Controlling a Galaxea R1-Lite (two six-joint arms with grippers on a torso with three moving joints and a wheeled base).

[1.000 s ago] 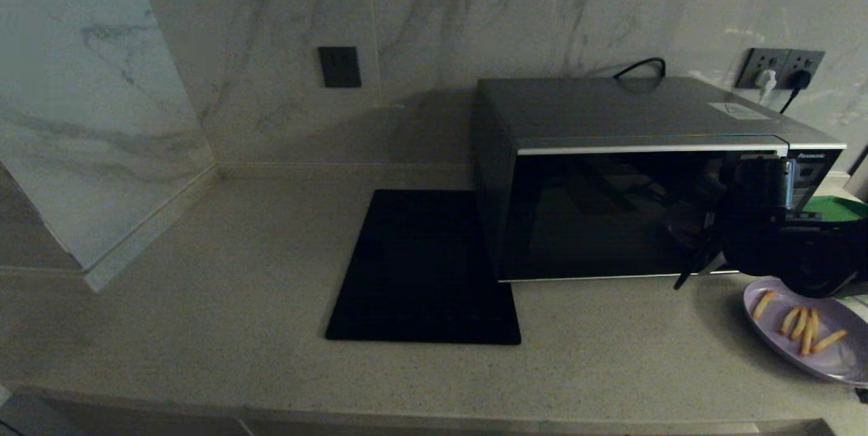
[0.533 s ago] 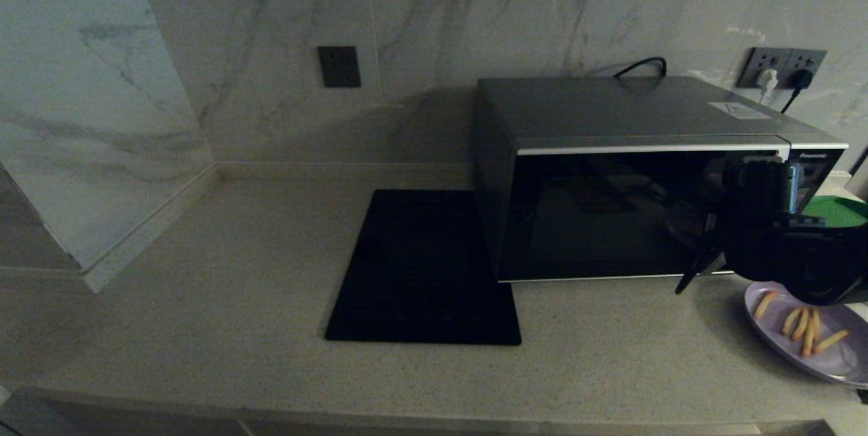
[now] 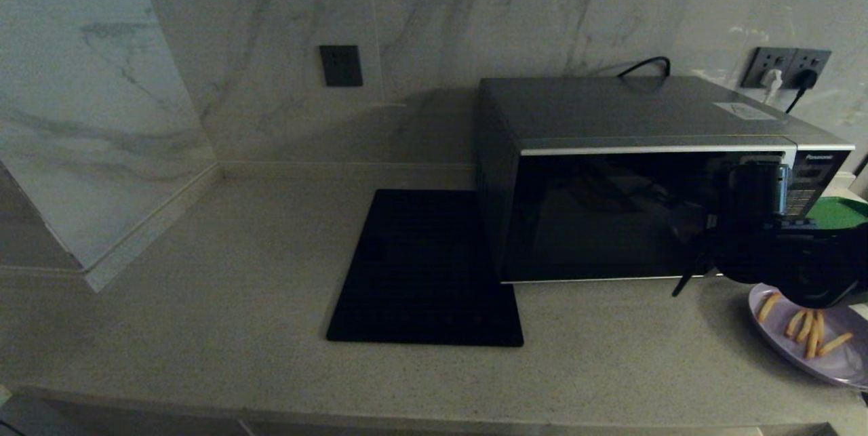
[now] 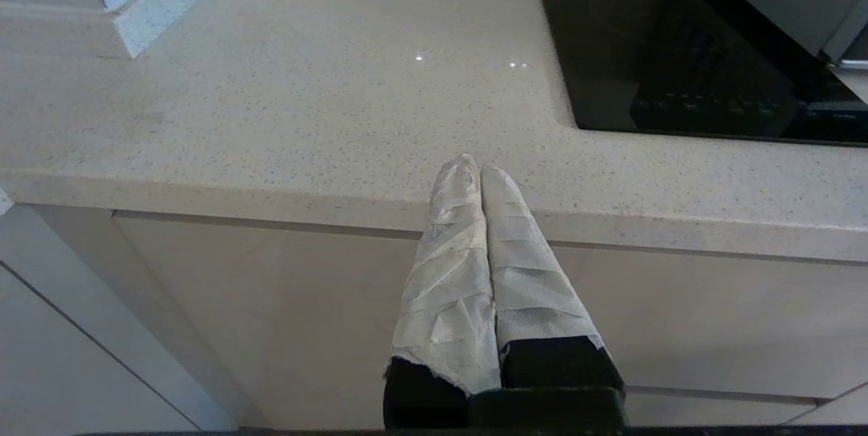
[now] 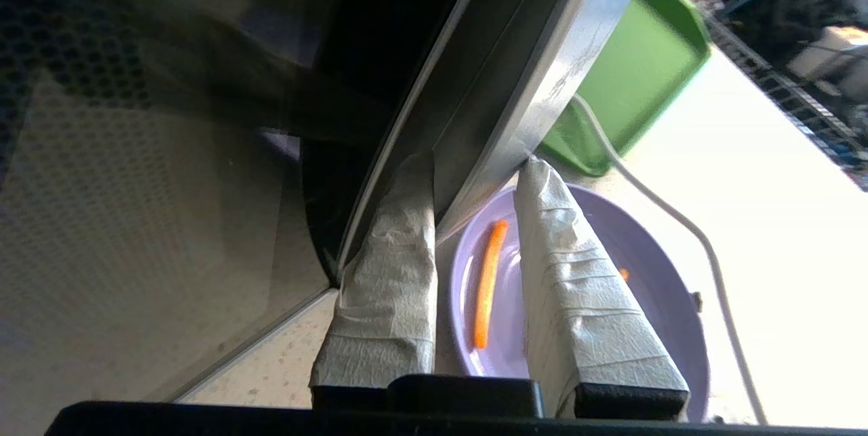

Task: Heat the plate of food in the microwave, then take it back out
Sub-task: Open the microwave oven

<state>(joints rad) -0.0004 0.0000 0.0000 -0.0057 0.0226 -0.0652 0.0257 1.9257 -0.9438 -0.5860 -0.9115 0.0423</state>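
Microwave (image 3: 644, 178) door edge sits between the right hand's (image 5: 475, 171) narrowly parted fingers, its door swung slightly outward since before. One plate of food (image 3: 814, 341) rests beside it on the worktop (image 3: 203, 287); left hand (image 4: 475, 165) is closed.

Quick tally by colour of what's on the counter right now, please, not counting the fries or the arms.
Dark grey/black: 2, the microwave and the black mat
Purple: 1, the plate of food at the right edge
Green: 1, the green tray beside the microwave
Total: 4
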